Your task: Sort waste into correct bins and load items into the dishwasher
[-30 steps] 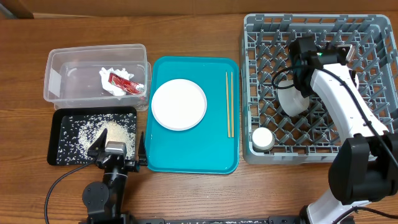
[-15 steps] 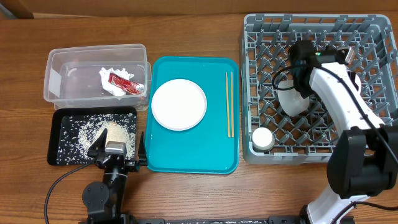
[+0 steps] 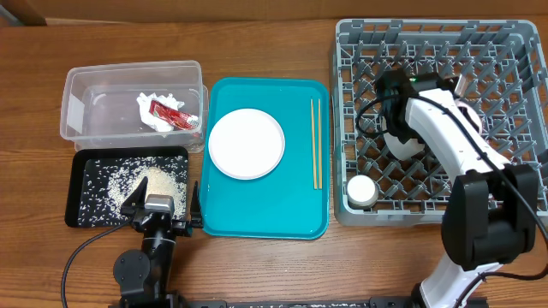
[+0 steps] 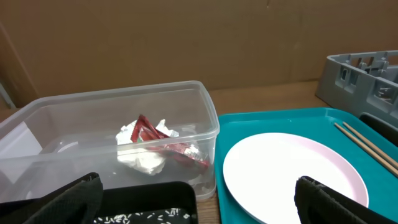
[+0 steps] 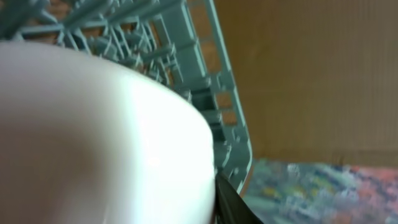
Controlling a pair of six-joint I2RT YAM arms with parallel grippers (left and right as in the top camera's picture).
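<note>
My right gripper [image 3: 399, 127] is over the grey dish rack [image 3: 514, 51], slightly open at a white bowl [image 3: 404, 144] that stands tilted among the pegs. In the right wrist view the bowl [image 5: 93, 137] fills the lower left of the frame against one black finger [image 5: 231, 202]. A small white cup [image 3: 361, 190] sits in the rack's front left corner. The round plate [image 3: 247, 144] and two chopsticks [image 3: 316, 141] lie on the teal tray [image 3: 265, 218]. The napkin [image 3: 157, 118] and red packet [image 3: 169, 112] lie in the clear tub [image 3: 77, 94]. Rice [image 3: 158, 181] lies in the black tray [image 3: 81, 214]. My left gripper [image 3: 167, 201] is open and empty. I see no smaller dish.
The left wrist view shows the clear tub [image 4: 205, 124], napkin [image 4: 146, 152], packet [image 4: 168, 140], plate [image 4: 292, 174], chopsticks [image 4: 367, 143] and the black tray's edge [image 4: 155, 196]. The open left gripper [image 4: 211, 205] frames them. The rack's rim [image 4: 360, 74] stands at far right.
My right wrist has shifted slightly left and back over the rack while the bowl stayed in about the same spot. The left arm has not moved.
</note>
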